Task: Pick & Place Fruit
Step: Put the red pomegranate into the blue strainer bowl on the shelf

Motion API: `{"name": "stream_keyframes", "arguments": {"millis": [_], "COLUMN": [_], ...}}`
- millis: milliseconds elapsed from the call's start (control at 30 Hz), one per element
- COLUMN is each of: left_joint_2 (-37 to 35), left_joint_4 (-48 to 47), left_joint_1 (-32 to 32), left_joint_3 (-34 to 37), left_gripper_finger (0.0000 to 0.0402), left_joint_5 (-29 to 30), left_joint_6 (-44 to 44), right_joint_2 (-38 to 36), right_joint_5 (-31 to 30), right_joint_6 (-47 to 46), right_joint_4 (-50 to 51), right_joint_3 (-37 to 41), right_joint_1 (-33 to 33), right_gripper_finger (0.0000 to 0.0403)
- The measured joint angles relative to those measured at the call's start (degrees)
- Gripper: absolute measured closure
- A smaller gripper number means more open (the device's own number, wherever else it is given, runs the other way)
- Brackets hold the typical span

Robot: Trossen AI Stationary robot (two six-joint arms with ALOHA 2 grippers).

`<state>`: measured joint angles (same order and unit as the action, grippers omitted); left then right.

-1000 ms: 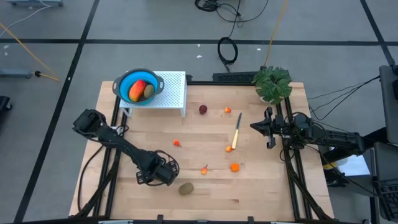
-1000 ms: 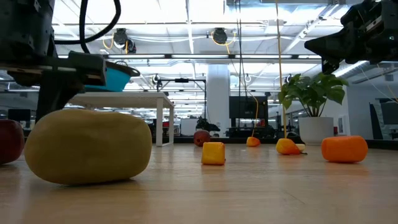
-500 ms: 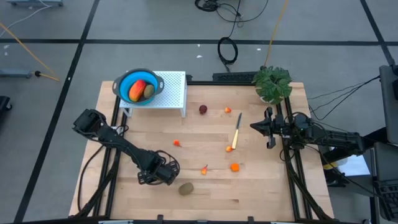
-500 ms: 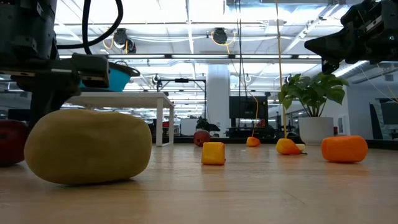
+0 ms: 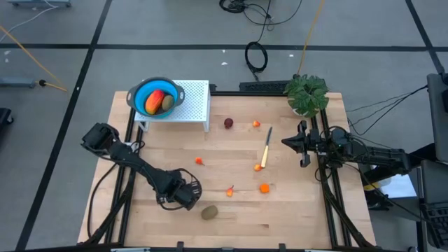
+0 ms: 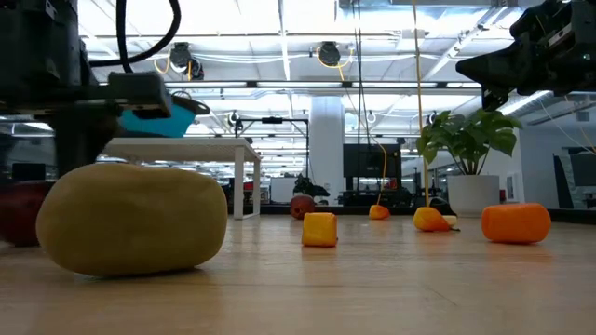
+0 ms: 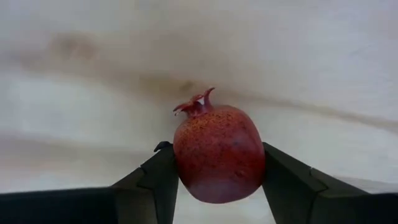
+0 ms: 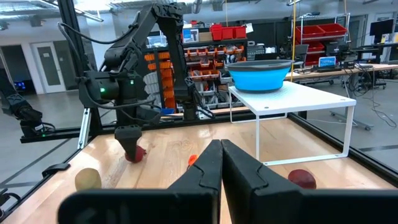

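Two left gripper (image 7: 217,186) fingers (image 7: 155,180) clasping pomegranate (image 7: 217,152), no legible writing

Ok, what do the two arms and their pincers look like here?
Both arms are dark, jointed links. The left pincer has two black, angular, wedge-shaped fingers; the right pincer has matching matte black fingers tapering to blunt tips. Black cables trail behind the right arm.

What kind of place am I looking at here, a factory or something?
More likely a robotics lab or workshop than a factory: shelves of red parts bins, workbenches with monitors, and cables on the floor around a wooden table.
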<state>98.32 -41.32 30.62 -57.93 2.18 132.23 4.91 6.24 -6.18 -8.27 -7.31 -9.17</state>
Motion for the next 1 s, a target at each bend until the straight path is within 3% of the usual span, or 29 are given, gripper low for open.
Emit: {"name": "stream_keyframes", "arguments": {"millis": [300,567,800,1000], "left_joint_2": [0.04,0.04,0.04,0.04], "left_joint_4": [8.40,20.56,40.58,63.75], "left_joint_1": [2.14,2.96,2.89,2.89], "left_joint_3": [0.02,0.02,0.02,0.02], "left_gripper_finger": [0.0222,0.0211,0.0218,0.0210], "left_joint_5": [24.39,42.21,52.83,54.50], "left_joint_6": [-16.04,-34.46,-57.91,-83.29], "right_joint_2": [0.00,0.00,0.00,0.00], "right_joint_5": [0.00,0.00,0.01,0.01], "right_joint_6": [0.01,-0.02,-0.02,-0.02], "right_joint_4": [-0.02,-0.04,-0.04,-0.04], "right_joint_3": [0.00,0.00,0.00,0.00], "right_joint_1": [0.00,0.00,0.00,0.00], "right_gripper_finger": [0.0403,0.0403,0.0403,0.0403]}}
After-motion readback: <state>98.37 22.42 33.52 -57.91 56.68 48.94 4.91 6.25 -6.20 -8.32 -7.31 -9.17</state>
